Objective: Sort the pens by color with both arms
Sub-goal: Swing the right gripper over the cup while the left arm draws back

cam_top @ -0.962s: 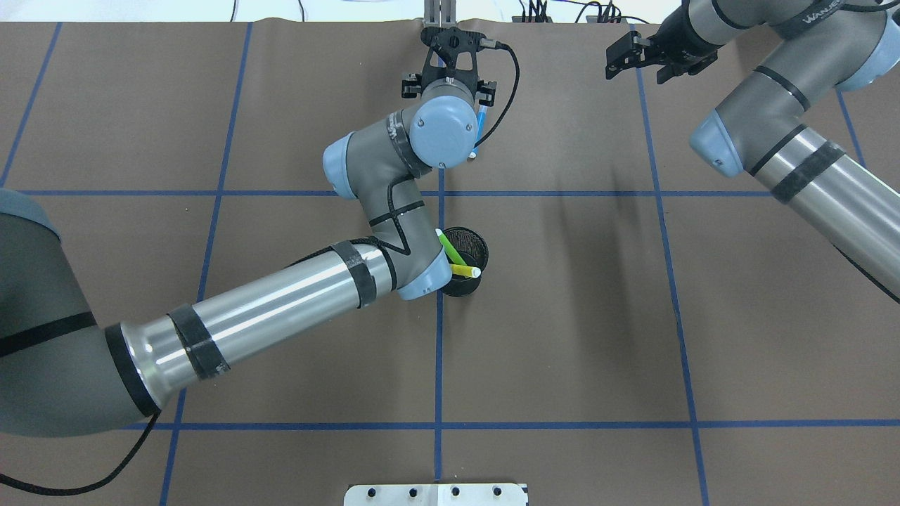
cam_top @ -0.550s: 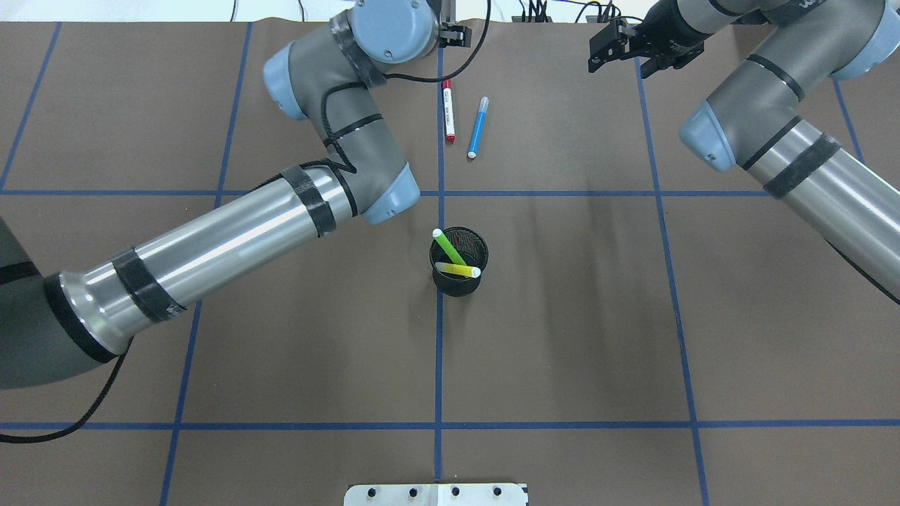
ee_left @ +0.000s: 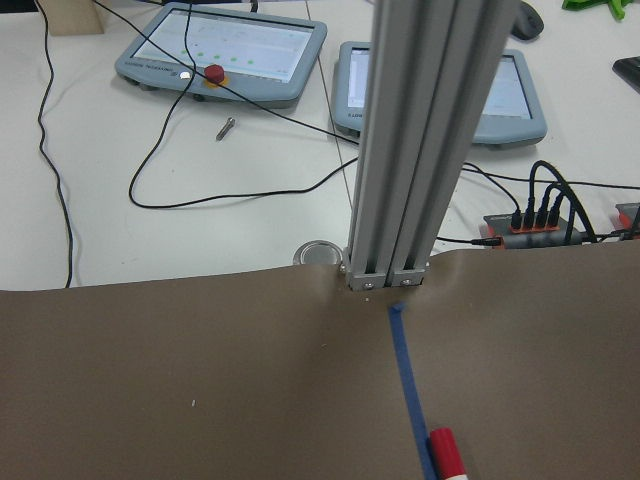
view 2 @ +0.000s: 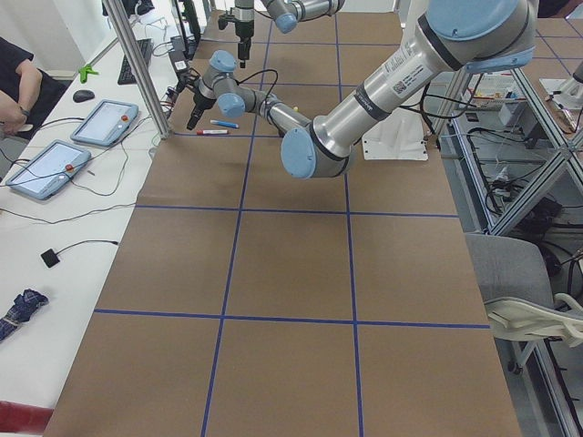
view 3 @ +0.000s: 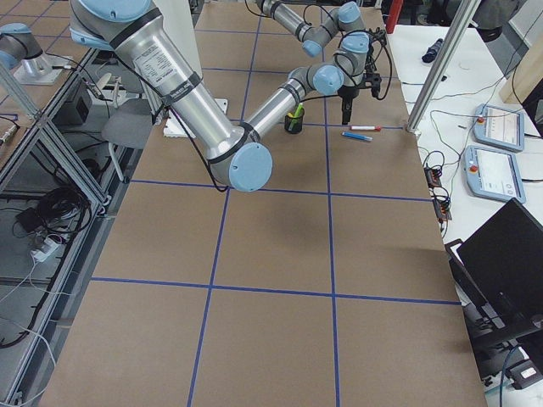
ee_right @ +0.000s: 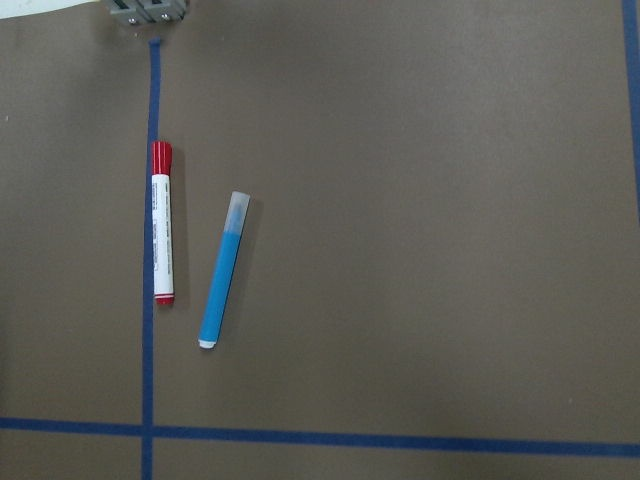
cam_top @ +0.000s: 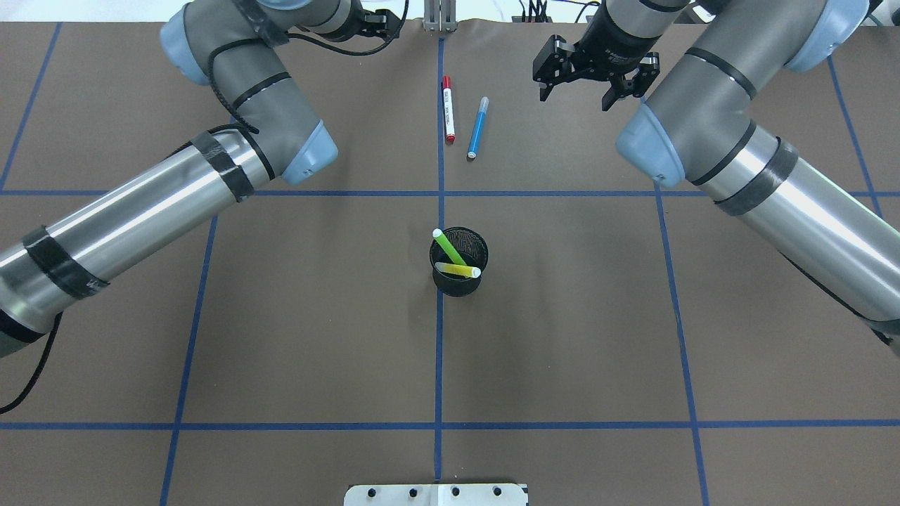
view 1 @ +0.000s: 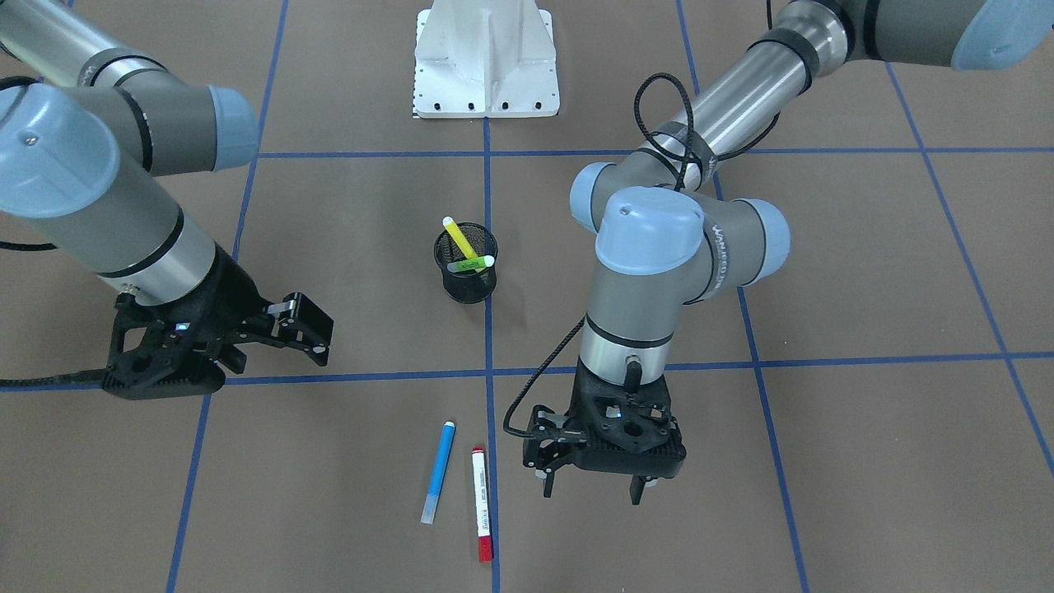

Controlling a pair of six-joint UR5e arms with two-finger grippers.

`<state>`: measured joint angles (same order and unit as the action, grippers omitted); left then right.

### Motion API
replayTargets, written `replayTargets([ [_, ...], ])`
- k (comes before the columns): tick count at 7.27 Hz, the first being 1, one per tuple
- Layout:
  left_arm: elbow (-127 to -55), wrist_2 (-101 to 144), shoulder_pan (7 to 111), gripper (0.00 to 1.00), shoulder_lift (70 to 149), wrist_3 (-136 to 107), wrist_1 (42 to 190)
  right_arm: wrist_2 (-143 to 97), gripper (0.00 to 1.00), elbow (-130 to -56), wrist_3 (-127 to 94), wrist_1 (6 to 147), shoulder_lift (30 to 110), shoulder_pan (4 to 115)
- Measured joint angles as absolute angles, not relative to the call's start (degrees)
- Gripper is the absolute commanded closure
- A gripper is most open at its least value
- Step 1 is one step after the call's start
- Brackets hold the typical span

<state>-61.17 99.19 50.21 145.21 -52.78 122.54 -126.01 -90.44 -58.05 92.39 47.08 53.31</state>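
The red-ended white pen (cam_top: 448, 109) and the blue pen (cam_top: 478, 126) lie side by side on the brown mat near the far edge; the right wrist view shows both, red (ee_right: 162, 222) and blue (ee_right: 222, 272). The green pen (cam_top: 448, 247) and the yellow pen (cam_top: 455, 270) stand in the black mesh cup (cam_top: 458, 284) at the middle. My left gripper (view 1: 589, 487) is open and empty, hovering beside the red pen (view 1: 482, 504). My right gripper (cam_top: 576, 95) is open and empty, a little right of the blue pen.
An aluminium post (ee_left: 430, 140) stands at the mat's far edge by the centre line. Tablets (ee_left: 225, 50) and cables lie beyond it. The white pedestal base (view 1: 486, 66) is on the robot's side. Blue tape lines grid the mat.
My left arm has swung off the pens toward the far left, uncovering the red and blue pens on the mat. My right gripper has moved left toward them.
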Motion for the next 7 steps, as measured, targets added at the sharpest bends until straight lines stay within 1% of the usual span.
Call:
replayTargets([
  [2, -62.0, 107.5, 54.5, 0.00, 142.0, -49.8, 122.5, -125.6, 0.00, -90.1, -64.4, 99.5, 43.5, 48.9],
  [3, -62.7, 110.8, 56.2, 0.00, 140.3, -48.6, 122.5, -124.3, 0.00, -88.4, -66.6, 105.7, 39.5, 46.9],
  [4, -63.6, 112.3, 57.1, 0.00, 138.9, -47.6, 122.6, -122.4, 0.00, -85.1, -68.1, 111.0, 34.5, 45.1],
  [5, -64.0, 112.9, 57.5, 0.00, 138.1, -46.8, 122.6, -120.8, 0.00, -80.0, -69.9, 113.7, 29.7, 43.7],
  [6, -64.2, 113.1, 57.6, 0.00, 137.6, -46.5, 122.6, -119.6, 0.01, -75.4, -71.5, 114.8, 26.2, 42.3],
  [7, -64.3, 113.2, 57.6, 0.00, 137.4, -46.4, 122.6, -118.7, 0.02, -72.5, -72.8, 115.1, 24.5, 41.1],
])
